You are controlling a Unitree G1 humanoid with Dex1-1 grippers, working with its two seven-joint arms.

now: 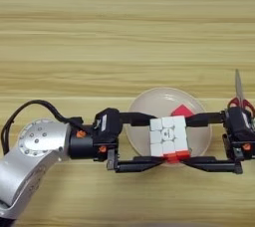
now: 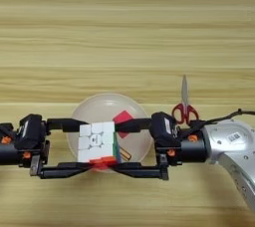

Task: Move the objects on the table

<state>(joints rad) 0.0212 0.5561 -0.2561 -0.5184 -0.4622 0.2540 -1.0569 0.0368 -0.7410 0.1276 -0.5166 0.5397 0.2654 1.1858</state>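
The puzzle cube (image 1: 169, 139) sits over the near part of a pale round plate (image 1: 149, 102), white face up, with red and orange showing along its lower edge and green on its right side in the right eye view; a small red piece (image 2: 122, 117) lies on the plate just behind it. The left hand (image 1: 149, 140) reaches in from the left, its two black fingers (image 1: 137, 118) spread, one passing behind the cube and one in front of it; the right hand (image 2: 124, 146) comes from the right with fingers (image 2: 134, 171) spread the same way; whether any finger touches the cube I cannot tell. The red-handled scissors (image 2: 185, 105) lie on the table (image 1: 124, 27) just right of the plate, blades pointing away.
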